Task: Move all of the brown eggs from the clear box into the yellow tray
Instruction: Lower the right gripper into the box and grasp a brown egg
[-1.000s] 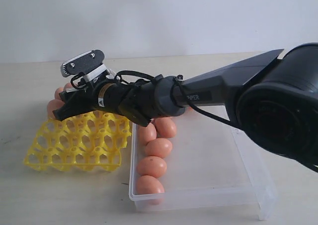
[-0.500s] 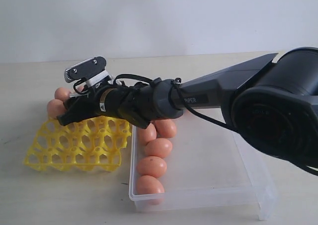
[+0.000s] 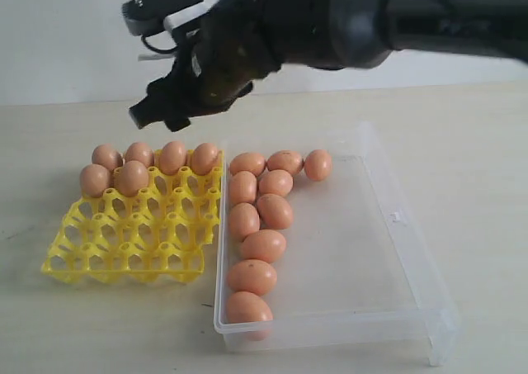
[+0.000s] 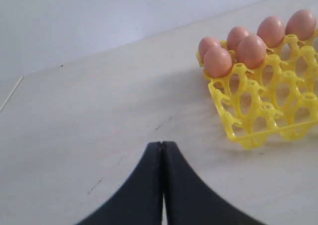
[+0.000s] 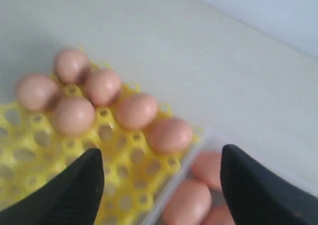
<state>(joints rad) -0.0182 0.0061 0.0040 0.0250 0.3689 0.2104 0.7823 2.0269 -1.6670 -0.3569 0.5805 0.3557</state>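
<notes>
The yellow tray [image 3: 124,250] lies at the left with several brown eggs [image 3: 130,177] in its two back rows. To its right the clear box [image 3: 355,258] holds several more brown eggs [image 3: 262,246] along its left side and back. My right gripper [image 3: 158,116] hangs high above the tray's back edge, open and empty. In the right wrist view the right gripper [image 5: 160,154] frames the tray [image 5: 35,150] and the box's eggs [image 5: 184,205]. My left gripper [image 4: 162,143] is shut on nothing, over bare table beside the tray [image 4: 258,115].
The light wooden table [image 3: 462,143] runs back to a pale wall. The box's right half [image 3: 363,225] holds no eggs. A small latch tab [image 3: 398,217] sits on its right wall.
The right arm has risen from low over the tray's back rows to high above it, uncovering the eggs seated there. The left arm gives no sign of movement.
</notes>
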